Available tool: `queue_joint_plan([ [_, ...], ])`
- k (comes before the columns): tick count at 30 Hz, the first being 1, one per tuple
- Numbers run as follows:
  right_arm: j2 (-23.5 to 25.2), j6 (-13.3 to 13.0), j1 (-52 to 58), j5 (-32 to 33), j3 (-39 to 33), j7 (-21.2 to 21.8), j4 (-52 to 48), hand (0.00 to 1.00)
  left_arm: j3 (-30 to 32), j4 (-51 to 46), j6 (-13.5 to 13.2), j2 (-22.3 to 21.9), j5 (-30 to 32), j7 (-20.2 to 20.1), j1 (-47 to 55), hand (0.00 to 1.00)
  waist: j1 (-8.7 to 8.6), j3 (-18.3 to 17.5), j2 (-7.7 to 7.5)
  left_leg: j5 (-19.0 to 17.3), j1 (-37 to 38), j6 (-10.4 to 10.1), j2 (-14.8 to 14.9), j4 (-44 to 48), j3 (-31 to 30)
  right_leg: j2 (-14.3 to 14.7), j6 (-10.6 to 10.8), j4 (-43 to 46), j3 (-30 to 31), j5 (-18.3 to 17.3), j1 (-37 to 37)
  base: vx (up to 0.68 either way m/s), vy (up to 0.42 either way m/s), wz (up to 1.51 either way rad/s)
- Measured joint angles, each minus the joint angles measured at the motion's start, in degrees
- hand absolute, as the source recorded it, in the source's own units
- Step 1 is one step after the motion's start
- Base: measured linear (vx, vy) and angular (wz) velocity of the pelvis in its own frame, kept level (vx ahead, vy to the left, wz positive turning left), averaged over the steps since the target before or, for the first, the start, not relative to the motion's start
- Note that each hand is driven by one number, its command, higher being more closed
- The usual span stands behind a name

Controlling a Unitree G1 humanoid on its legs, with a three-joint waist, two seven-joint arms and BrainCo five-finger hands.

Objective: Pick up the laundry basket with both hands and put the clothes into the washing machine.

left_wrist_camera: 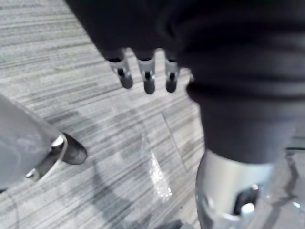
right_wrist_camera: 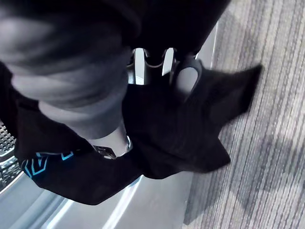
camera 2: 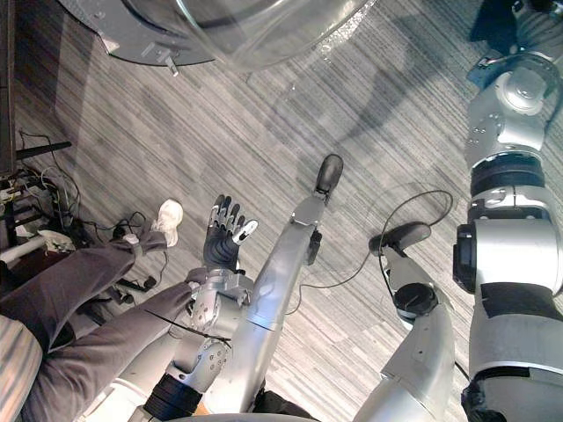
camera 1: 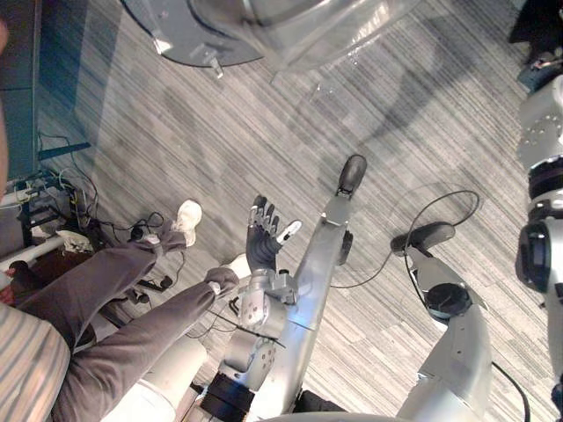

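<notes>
My right hand (right_wrist_camera: pixel 164 64) is shut on a black garment (right_wrist_camera: pixel 176 129) with a blue print. It holds the garment at the mouth of the washing machine (right_wrist_camera: pixel 152 200), whose perforated drum (right_wrist_camera: pixel 4 138) shows beside the cloth. The garment hangs partly over the machine's front and partly above the carpet. The machine's round door (camera 1: pixel 198 31) with its clear glass bowl (camera 1: pixel 325 26) stands open at the far edge of the floor. My left hand (camera 1: pixel 262 236) is raised above the carpet in front of me, open with straight fingers (left_wrist_camera: pixel 148 78) and holding nothing.
A person sits at my left, with grey trousers (camera 1: pixel 132 294) and a white shoe (camera 1: pixel 187 218) stretched close to my left arm. Loose cables and a power strip (camera 1: pixel 53 198) lie on the floor at the far left. Striped grey carpet (camera 1: pixel 220 132) lies between me and the machine.
</notes>
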Motion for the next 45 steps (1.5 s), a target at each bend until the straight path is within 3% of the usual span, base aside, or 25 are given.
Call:
queue_joint_plan([
  [4, 1.40, -1.84, -0.81, 3.93, -0.19, -0.03, -0.30, 1.00, 0.03, 0.52, -0.02, -0.01, -0.42, 0.51, -0.24, 0.00, -1.37, 0.49, -0.72, -0.12, 3.79, 0.15, 0.98, -1.42, 1.65, 1.16, -2.31, -2.31, 1.75, 1.43, 2.74, 0.04, -0.059, -0.10],
  [6, 2.93, -4.07, -1.20, 6.14, -0.49, -0.08, -3.33, 1.00, 0.21, 1.69, -0.07, -0.02, -0.71, 0.76, -0.31, 0.00, -2.10, 0.55, -0.82, 0.11, 6.49, 0.47, 1.74, -3.51, 3.33, 2.03, -2.65, -4.92, 2.62, 2.67, 4.52, 0.01, -0.038, -0.29],
  [12, 5.74, -7.12, -2.62, 10.77, -2.56, -0.35, -6.80, 1.00, 0.21, 2.14, -0.03, -0.01, -1.98, 0.72, -0.29, 0.00, -4.77, 1.36, -2.05, 1.58, 10.20, 0.57, 2.58, -6.88, 4.72, 3.03, -1.04, -7.70, 3.05, 4.33, 7.07, 0.04, -0.034, -0.08],
  [17, 6.15, -7.38, -3.66, 14.34, -5.72, -0.87, -6.82, 1.00, 0.03, 1.78, 0.06, -0.01, -2.09, 0.54, 0.02, 0.00, -5.93, 1.46, -2.87, 1.79, 12.80, 0.31, 3.01, -7.72, 5.66, 3.07, -1.09, -7.41, 4.07, 4.37, 8.44, 0.06, -0.069, -0.04],
  [19, 6.38, -7.39, -4.48, 16.59, -6.02, -0.87, -6.97, 1.00, 0.05, 1.03, 0.12, -0.02, -2.40, 0.16, 0.25, 0.00, -6.83, 1.39, -4.33, 2.00, 13.88, 0.18, 3.38, -8.44, 6.86, 3.07, -1.20, -7.42, 4.92, 4.44, 8.47, 0.05, -0.074, -0.14],
  [21, 6.78, -7.53, -5.07, 19.06, -8.23, -0.91, -8.11, 1.00, -0.01, 0.32, 0.18, -0.02, -2.52, -0.59, 0.32, 0.00, -7.91, 1.33, -4.74, 2.59, 14.51, 0.03, 3.37, -9.38, 6.92, 3.06, -1.29, -7.56, 4.92, 4.50, 8.71, 0.04, -0.064, -0.01],
  [28, 9.65, -7.42, -6.40, 26.94, -10.50, -1.49, -9.03, 1.00, -0.26, -4.82, 1.32, -0.18, -3.07, -1.72, 3.48, 0.00, -8.68, 1.38, -6.41, 3.11, 16.09, -0.25, 4.38, -9.72, 8.12, 3.42, -1.35, -7.07, 5.43, 4.54, 9.24, 0.05, -0.065, -0.05],
  [31, 12.05, -7.35, -4.99, 27.72, -13.05, -1.45, -9.05, 1.00, -0.59, -5.56, 2.01, -0.18, -3.11, -1.87, 4.00, 0.00, -9.33, 1.46, -6.80, -0.05, 15.72, 0.42, 4.36, -5.34, 7.89, 2.10, -0.38, -3.08, 6.46, 3.96, 9.17, 0.05, -0.027, -0.07],
  [33, 13.44, -7.34, -1.77, 28.67, -14.49, -1.65, -10.25, 1.00, -0.49, -5.68, 2.07, -0.19, -3.10, -1.81, 3.98, 0.00, -9.73, 1.45, -6.82, -4.42, 15.48, 0.92, 4.33, 1.12, 7.87, -0.82, -0.36, 7.07, 9.52, 4.61, 7.22, 0.00, 0.000, 0.00],
  [37, 15.17, -7.46, 1.33, 28.69, -15.17, -2.95, -15.05, 1.00, 0.24, -5.69, 2.05, -0.31, -3.20, -1.69, 4.20, 0.00, -10.56, 1.38, -7.08, -6.30, 15.76, 2.32, 3.13, 4.39, 7.69, -0.74, -1.58, 15.31, 17.05, 7.90, 2.46, 0.02, -0.027, 0.13],
  [39, 15.18, -7.46, 3.26, 28.61, -15.25, -2.77, -16.76, 1.00, 0.21, -6.54, 2.03, -0.37, -3.18, -1.73, 4.75, 0.00, -10.97, 1.37, -7.08, -6.80, 15.95, 2.75, 2.71, 5.15, 7.52, -0.05, 2.49, 14.17, 18.54, 3.81, 0.10, 0.03, -0.060, 0.13],
  [41, 15.20, -7.42, 4.21, 28.58, -15.20, -2.93, -16.93, 1.00, -0.25, -6.78, 2.04, -0.35, -3.16, -1.84, 4.67, 0.00, -11.24, 1.41, -7.14, -8.61, 15.71, 1.77, 2.15, 8.32, 7.64, 0.32, 2.45, 8.76, 17.55, 3.78, 0.53, 0.01, -0.124, 0.19],
  [42, 15.58, -7.53, 4.83, 28.60, -14.34, -3.28, -18.10, 1.00, -0.12, -6.92, 1.85, -0.34, -3.18, -1.79, 4.74, 0.00, -11.43, 1.45, -7.05, -10.91, 14.65, 0.81, 2.24, 12.60, 7.33, 0.76, -2.10, 9.05, 18.70, 1.14, 0.72, -0.05, -0.189, 0.25],
  [43, 17.58, -8.24, 5.32, 28.60, -13.53, -3.65, -20.66, 1.00, -0.15, -6.88, 1.65, -0.34, -3.28, -1.81, 4.52, 0.00, -12.71, 1.45, -7.06, -12.52, 12.20, -0.53, 2.35, 16.82, 5.32, 0.92, -3.05, 13.81, 18.67, -1.65, -0.88, -0.07, -0.205, 0.33],
  [45, 17.71, -8.96, 5.33, 28.62, -13.44, -3.78, -22.57, 1.00, -0.92, -6.88, 1.74, -0.24, -3.80, -2.04, 4.34, 0.00, -13.56, 1.46, -7.09, -12.68, 9.93, -1.18, 2.24, 19.09, 4.17, 0.88, -3.92, 17.02, 18.88, -3.70, -2.69, -0.06, -0.155, 0.36],
])
